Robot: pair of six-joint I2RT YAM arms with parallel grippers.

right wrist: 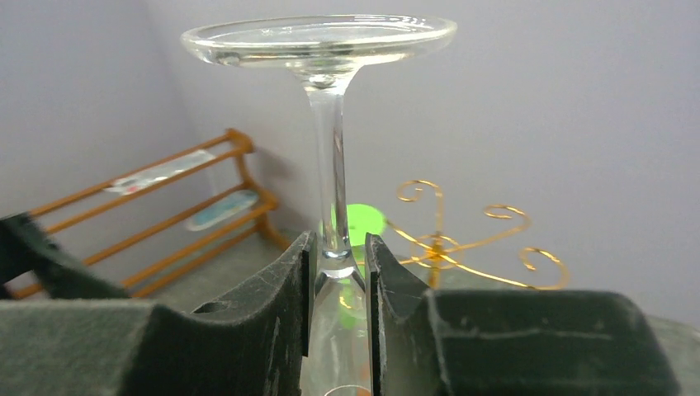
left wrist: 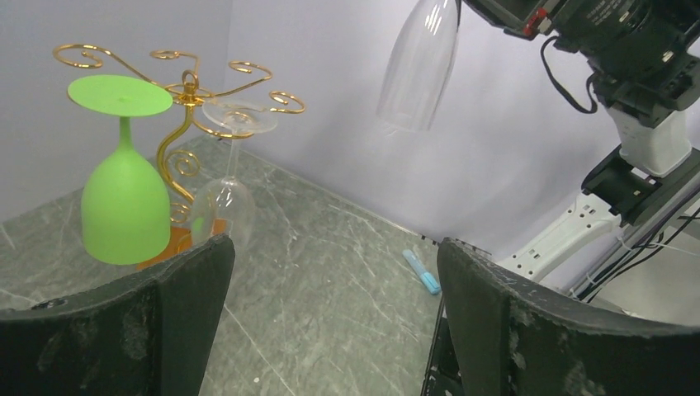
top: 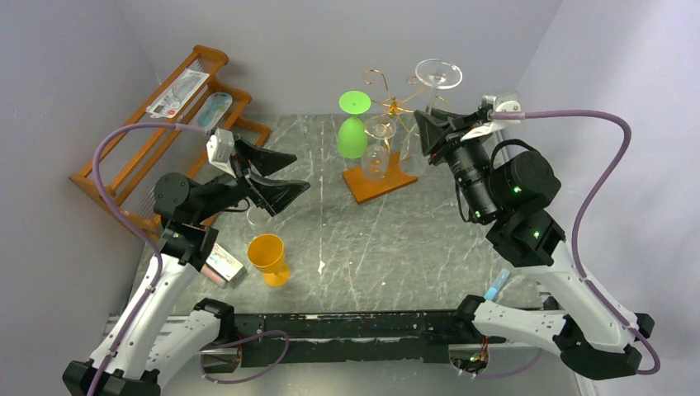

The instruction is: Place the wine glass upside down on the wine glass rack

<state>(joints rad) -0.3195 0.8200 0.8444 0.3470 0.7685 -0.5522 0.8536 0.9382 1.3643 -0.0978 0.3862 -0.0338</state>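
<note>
My right gripper is shut on the stem of a clear wine glass, held upside down with its foot up, just right of the gold wire rack. In the right wrist view the fingers pinch the stem where it meets the bowl, with the rack behind. A green glass and a clear glass hang upside down on the rack. My left gripper is open and empty, left of the rack. Its view shows the rack and the held glass's bowl.
An orange cup and a small pink-and-white box lie near the left arm. An orange-brown slatted shelf stands at the back left. A blue marker lies by the right arm's base. Walls close in behind the rack.
</note>
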